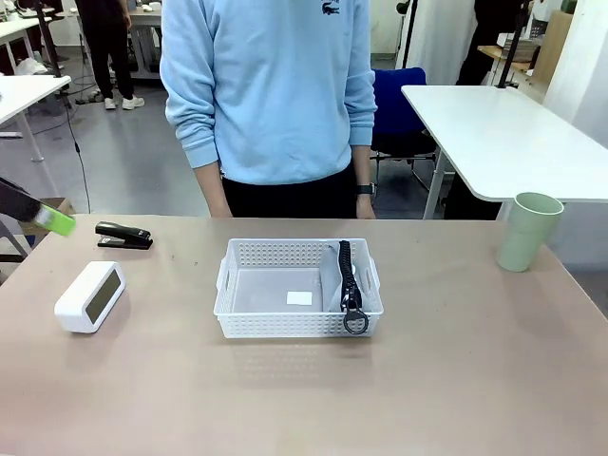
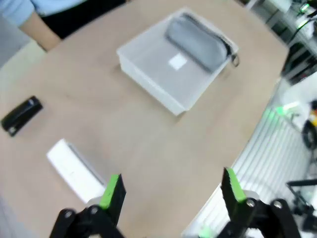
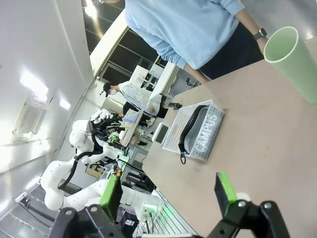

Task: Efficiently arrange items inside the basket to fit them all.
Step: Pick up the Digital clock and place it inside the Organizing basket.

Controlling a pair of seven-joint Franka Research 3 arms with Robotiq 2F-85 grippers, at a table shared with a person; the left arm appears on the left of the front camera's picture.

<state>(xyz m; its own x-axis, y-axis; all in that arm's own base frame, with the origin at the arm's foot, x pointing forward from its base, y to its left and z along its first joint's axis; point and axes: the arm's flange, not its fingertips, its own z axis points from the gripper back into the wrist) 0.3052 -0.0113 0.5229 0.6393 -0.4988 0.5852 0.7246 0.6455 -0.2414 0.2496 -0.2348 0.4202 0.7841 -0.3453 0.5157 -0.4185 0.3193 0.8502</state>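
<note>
The white basket (image 1: 294,325) sits mid-table. Inside it, the grey "CAMPUS" pouch (image 1: 334,280) stands on edge against the right wall, its black strap (image 1: 350,285) draped over the front rim. On the table's left lie the white boxy device (image 1: 90,295) and, behind it, the black stapler (image 1: 123,235). The pale green cup (image 1: 528,231) stands far right. My left gripper (image 1: 47,218) hovers at the left edge. In the left wrist view it (image 2: 172,191) is open and empty above the device (image 2: 74,171), with the stapler (image 2: 21,115), basket (image 2: 163,94) and pouch (image 2: 195,44) beyond. My right gripper (image 3: 168,194) is open, off from the cup (image 3: 292,59) and basket (image 3: 181,126).
A person in a light blue sweatshirt (image 1: 271,85) stands at the far edge, hands down. A small white label (image 1: 299,297) lies on the basket floor. Another white table (image 1: 494,133) stands behind at the right. Bare tabletop surrounds the basket.
</note>
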